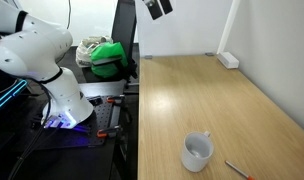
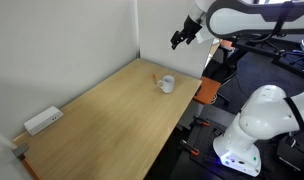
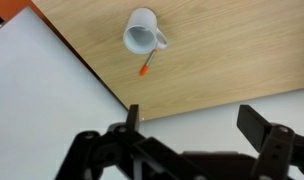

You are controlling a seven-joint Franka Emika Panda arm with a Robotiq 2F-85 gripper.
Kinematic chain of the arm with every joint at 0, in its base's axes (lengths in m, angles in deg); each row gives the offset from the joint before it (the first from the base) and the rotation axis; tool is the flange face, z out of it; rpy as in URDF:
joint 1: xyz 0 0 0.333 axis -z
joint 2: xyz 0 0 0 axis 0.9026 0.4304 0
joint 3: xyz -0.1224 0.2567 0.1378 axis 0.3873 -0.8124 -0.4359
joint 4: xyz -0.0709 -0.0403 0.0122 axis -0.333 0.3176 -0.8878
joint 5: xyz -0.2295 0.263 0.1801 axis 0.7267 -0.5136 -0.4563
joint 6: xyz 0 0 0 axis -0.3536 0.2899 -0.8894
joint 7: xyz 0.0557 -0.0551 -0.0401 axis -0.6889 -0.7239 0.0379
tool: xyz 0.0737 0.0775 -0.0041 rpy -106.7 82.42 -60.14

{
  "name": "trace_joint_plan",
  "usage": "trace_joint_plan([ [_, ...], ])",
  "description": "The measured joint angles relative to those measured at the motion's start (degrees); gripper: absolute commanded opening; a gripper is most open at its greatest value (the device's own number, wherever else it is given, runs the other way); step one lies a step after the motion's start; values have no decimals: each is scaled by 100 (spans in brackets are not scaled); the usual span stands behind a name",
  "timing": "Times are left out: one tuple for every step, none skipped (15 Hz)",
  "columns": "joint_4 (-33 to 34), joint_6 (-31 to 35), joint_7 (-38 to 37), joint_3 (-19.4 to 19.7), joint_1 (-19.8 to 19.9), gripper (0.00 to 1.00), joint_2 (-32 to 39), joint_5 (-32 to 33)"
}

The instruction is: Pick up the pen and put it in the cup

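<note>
The white cup (image 1: 197, 152) stands upright on the wooden table (image 1: 207, 95) near its front edge. It also shows in an exterior view (image 2: 167, 84) and in the wrist view (image 3: 142, 32). The thin orange-red pen (image 1: 238, 169) lies flat on the table close beside the cup; it shows in an exterior view (image 2: 155, 76) and the wrist view (image 3: 146, 67). My gripper (image 1: 159, 8) hangs high above the table's near end, well away from both. It also appears in an exterior view (image 2: 184, 36). In the wrist view the gripper (image 3: 197, 122) is open and empty.
A white power strip (image 1: 228, 60) lies at the table's far corner by the wall, also seen in an exterior view (image 2: 41, 121). A green and white object (image 1: 104, 56) sits beside the table. The robot base (image 1: 52, 70) stands off the table's side.
</note>
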Motion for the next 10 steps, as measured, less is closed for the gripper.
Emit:
trace_joint_plan([
  [10,247,-185,-25,74,100,179,0],
  [35,476,-378,-63,165,100,369,0],
  [84,683,-594,-113,274,100,577,0],
  [148,867,-831,-174,390,100,782,0],
  [231,1031,-1086,-247,518,100,993,0],
  [337,1136,-1326,-317,638,100,1206,0],
  [462,1194,-1555,-380,745,100,1413,0],
  [607,1216,-1778,-438,841,100,1627,1],
  [758,1219,-1989,-476,913,100,1835,6],
  [907,1219,-2200,-502,964,100,2033,29],
])
